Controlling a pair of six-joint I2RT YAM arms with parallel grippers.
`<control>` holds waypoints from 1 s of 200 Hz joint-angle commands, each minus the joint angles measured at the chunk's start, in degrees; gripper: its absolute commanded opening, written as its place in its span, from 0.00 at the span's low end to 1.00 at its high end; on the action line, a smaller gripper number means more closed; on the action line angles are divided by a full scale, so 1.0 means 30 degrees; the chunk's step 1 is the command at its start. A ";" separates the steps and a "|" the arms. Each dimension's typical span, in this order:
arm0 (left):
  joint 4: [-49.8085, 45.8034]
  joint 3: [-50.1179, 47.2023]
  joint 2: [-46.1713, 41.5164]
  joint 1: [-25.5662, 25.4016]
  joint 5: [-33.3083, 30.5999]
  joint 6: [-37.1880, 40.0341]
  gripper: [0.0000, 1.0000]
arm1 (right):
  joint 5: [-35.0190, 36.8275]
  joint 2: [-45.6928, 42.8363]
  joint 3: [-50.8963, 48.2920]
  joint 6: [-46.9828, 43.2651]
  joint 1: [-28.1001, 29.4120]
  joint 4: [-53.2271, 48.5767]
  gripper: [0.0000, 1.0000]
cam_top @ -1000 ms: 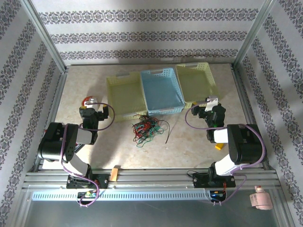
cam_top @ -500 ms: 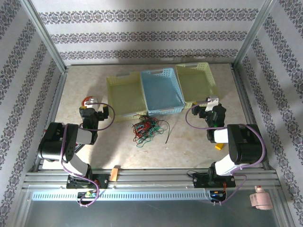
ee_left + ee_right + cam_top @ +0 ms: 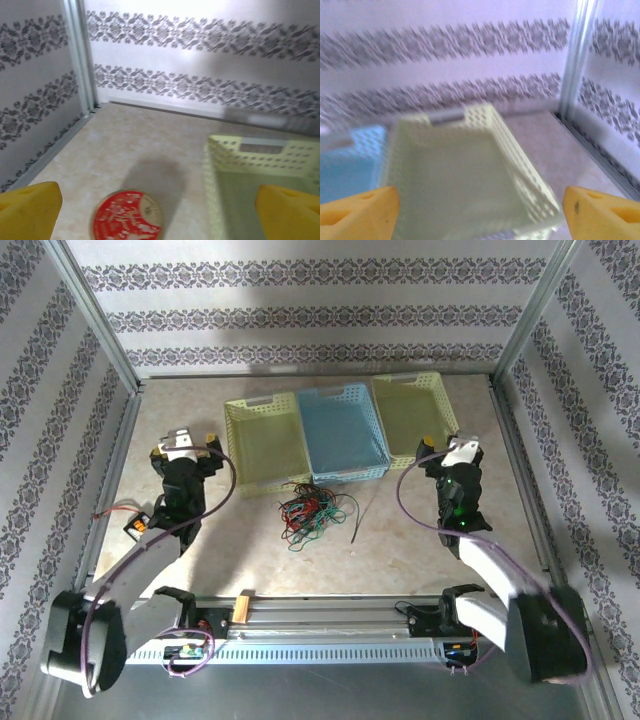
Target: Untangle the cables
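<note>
The cables (image 3: 314,511) lie as one tangled heap of thin red, green and black strands on the table just in front of the baskets, with one black strand (image 3: 357,521) trailing off to the right. My left gripper (image 3: 184,444) hovers well left of the heap and stands open; its yellow fingertips (image 3: 29,209) sit wide apart with nothing between them. To the right of the heap, my right gripper (image 3: 447,446) is also open, and its yellow fingertips (image 3: 604,214) frame the corner of a basket. Neither gripper touches the cables.
Three baskets stand side by side at the back: pale yellow (image 3: 266,443), blue (image 3: 343,430) and yellow-green (image 3: 414,415). A round red-labelled disc (image 3: 127,218) lies on the table under my left gripper, beside the yellow basket (image 3: 260,170). Metal frame posts (image 3: 80,55) and walls bound the table.
Both arms have unfolded and stretched forward, carrying the grippers toward the back of the table. The cable heap has not moved.
</note>
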 commanded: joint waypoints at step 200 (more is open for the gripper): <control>-0.6371 0.4341 0.9330 -1.0085 0.6302 -0.1170 0.95 | -0.5818 1.0857 0.9026 0.5360 0.8168 -1.7143 0.59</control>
